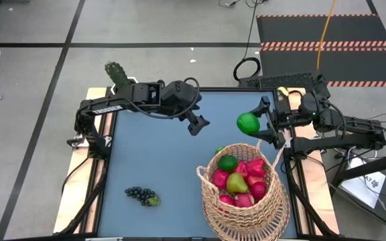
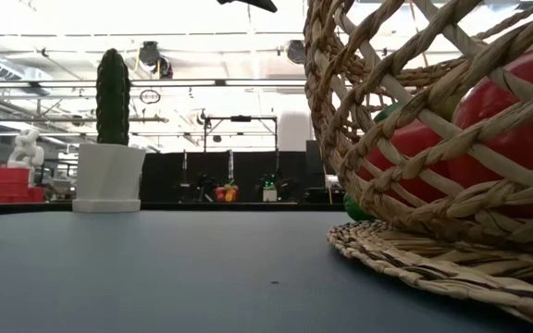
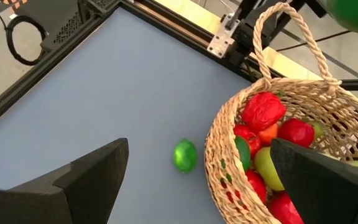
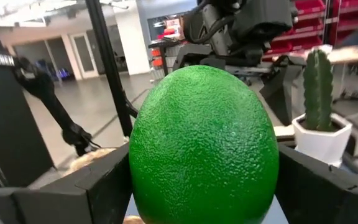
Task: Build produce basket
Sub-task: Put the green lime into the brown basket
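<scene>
The tan woven basket (image 1: 243, 201) stands at the table's near right with red, pink and yellow-green fruits (image 1: 240, 179) inside. In the low view its wall (image 2: 415, 139) fills the right. My right gripper (image 1: 256, 124) is shut on a large green lime (image 1: 248, 123) in the air just beyond the basket's far rim. My left gripper (image 1: 198, 125) hangs open over the table's middle, with nothing between its fingers (image 3: 92, 174). A small lime (image 3: 185, 155) lies on the table beside the basket's far left wall. A dark grape bunch (image 1: 143, 195) lies near the front left. My right gripper pinches the large lime between its two fingers (image 4: 98, 180), which sit on its two opposite sides (image 4: 140, 168). The fingers lie level and come from the table's right side. The lime is lifted clear of the table and the basket.
A green cactus in a white pot (image 1: 117, 73) stands at the table's far left corner and also shows in the low view (image 2: 109, 171). The basket's loop handles stand up at its rim. Open blue table surface (image 1: 153, 154) lies left of the basket.
</scene>
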